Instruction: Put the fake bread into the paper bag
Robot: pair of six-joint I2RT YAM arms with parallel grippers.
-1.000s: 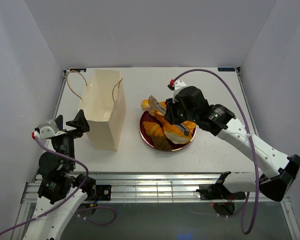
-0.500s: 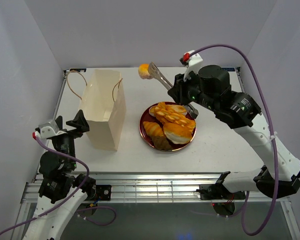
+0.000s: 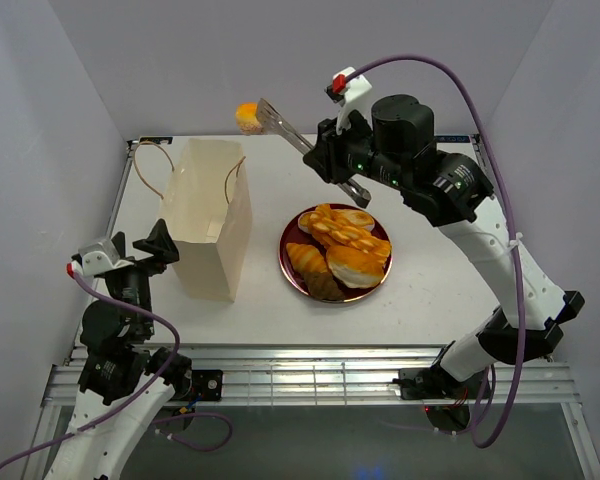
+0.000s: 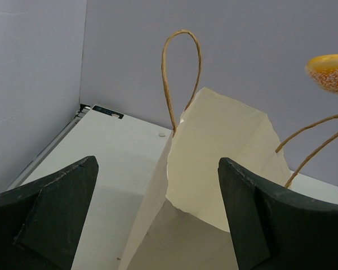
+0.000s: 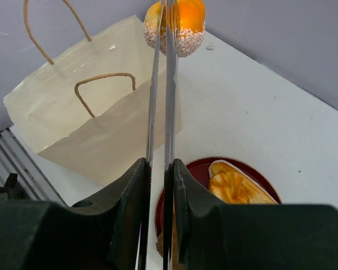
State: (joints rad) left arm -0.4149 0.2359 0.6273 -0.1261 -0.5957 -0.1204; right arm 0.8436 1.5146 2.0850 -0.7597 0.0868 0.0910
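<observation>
The right gripper [image 3: 346, 172] is high up in the middle of the top picture, and its fingers are squeezed tight on a pair of thin metal tongs [image 3: 298, 143]. The tongs stick out toward the upper left, and their tips pinch one small roll [image 3: 247, 117]. It is orange, with pale bits on its underside. The small roll hangs in the air, just past the upper right corner of the paper bag [image 3: 208, 215] in that picture. In the right wrist picture the two tong blades [image 5: 169, 84] run straight up the middle from the right gripper [image 5: 159, 164]. The small roll [image 5: 177, 25] sits at the top edge there, with the paper bag [image 5: 96, 124] below it on the left. The bag stands up tall on the left part of the white table [image 3: 430, 290]. Its top is open and its brown cord handles [image 3: 150, 165] loop out. The other breads [image 3: 342, 245], shiny gold and brown, lie piled on a red plate [image 3: 285, 262] in the middle of the table, just right of the bag. The left gripper [image 3: 158, 247] waits high on the left, close beside the bag. I cannot tell if it touches. In the left wrist picture the left gripper [image 4: 156, 166] has its dark fingers [image 4: 50, 219] spread wide with nothing between them. The bag [image 4: 214, 157] and one handle [image 4: 180, 67] show through the gap. The small roll [image 4: 329, 70] peeks in at the upper right.
</observation>
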